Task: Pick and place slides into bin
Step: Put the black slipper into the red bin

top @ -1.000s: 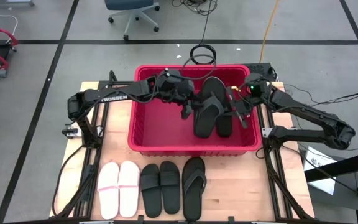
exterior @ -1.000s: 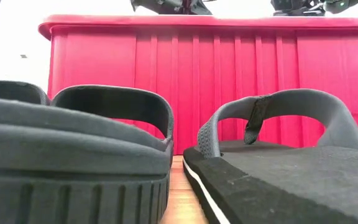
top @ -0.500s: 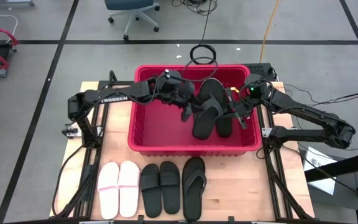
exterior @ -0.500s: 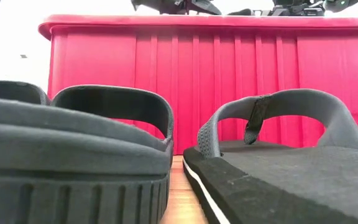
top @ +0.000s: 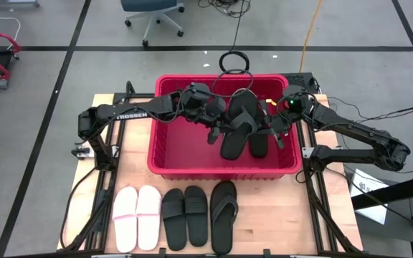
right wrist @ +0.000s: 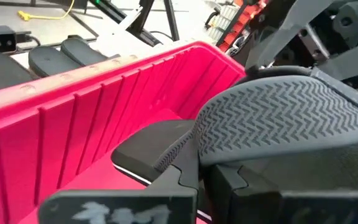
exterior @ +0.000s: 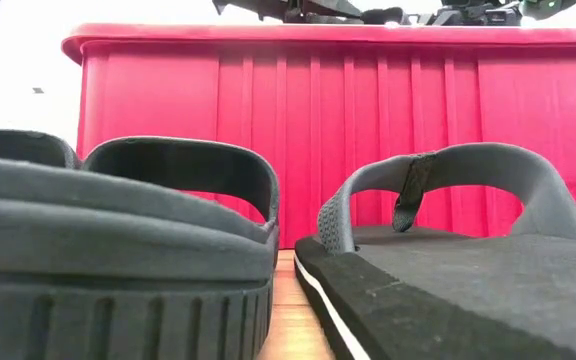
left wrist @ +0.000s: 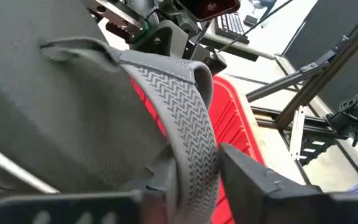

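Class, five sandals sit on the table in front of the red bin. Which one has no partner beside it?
The black thong flip-flop, the one farthest toward the right arm's side. The pale pink pair and black wide-strap pair lie two abreast; it lies alone.

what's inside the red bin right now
The red plastic bin holds two black slides: one held over it by both grippers, left gripper, right gripper, and one lying beside it. The floor beneath them is hidden.

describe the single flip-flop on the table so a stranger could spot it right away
Find the red bin in the middle of the wooden table; a row of sandals lies in front of it. The flip-flop is the rightmost one there, beside the black pair. It alone has a thin toe-post strap and no partner.
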